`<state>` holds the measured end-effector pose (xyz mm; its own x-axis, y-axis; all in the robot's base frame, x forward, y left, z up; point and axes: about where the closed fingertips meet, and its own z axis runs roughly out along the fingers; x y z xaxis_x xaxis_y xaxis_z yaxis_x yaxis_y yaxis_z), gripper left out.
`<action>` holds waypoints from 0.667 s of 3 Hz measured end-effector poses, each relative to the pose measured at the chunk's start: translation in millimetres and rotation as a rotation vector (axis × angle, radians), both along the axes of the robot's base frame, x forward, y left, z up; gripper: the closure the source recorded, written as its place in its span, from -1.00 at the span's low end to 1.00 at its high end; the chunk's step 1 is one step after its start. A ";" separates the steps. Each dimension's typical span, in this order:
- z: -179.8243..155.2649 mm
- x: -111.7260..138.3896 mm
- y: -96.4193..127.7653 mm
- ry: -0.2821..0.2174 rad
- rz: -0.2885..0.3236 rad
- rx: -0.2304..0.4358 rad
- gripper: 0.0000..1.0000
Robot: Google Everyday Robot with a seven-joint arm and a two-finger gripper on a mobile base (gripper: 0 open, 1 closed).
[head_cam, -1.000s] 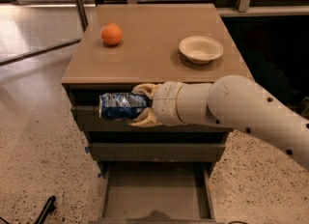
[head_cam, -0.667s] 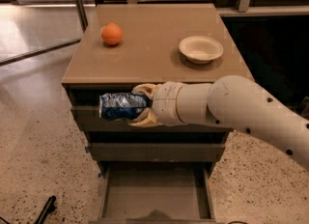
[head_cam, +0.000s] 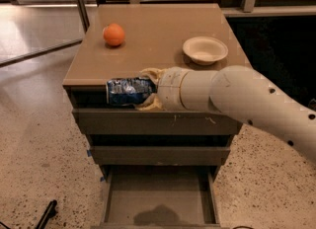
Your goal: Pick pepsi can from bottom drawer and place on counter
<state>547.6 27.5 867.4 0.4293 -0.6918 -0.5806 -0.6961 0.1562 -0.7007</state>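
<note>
Camera view shows your gripper (head_cam: 144, 90) clamped around the pepsi can (head_cam: 126, 91), one finger above and one below, with the can lying sideways and pointing left. It hangs at the near edge of the counter (head_cam: 158, 28), roughly level with the thin lip and in front of the top drawer front.

The bottom drawer (head_cam: 158, 198) stands pulled out below and looks empty, so the pick seems done and the placing is left.

Your main risk is that lip. If you push toward the far side without lifting first, the can or the lower finger probably catches the edge and the can twists loose. A dropped can would likely fall into the open drawer or onto the floor.

Second risk is the can's posture. Let go while it lies on its side and it may roll off the near edge.

Watch also the orange (head_cam: 114, 34) at far left and the bowl (head_cam: 205, 50) at right; the bare patch between them is your safer landing spot.
</note>
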 end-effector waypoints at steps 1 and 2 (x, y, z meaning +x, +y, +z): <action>20.4 48.1 2.3 -0.060 0.015 -0.010 1.00; 31.5 94.5 8.1 -0.071 0.041 0.011 1.00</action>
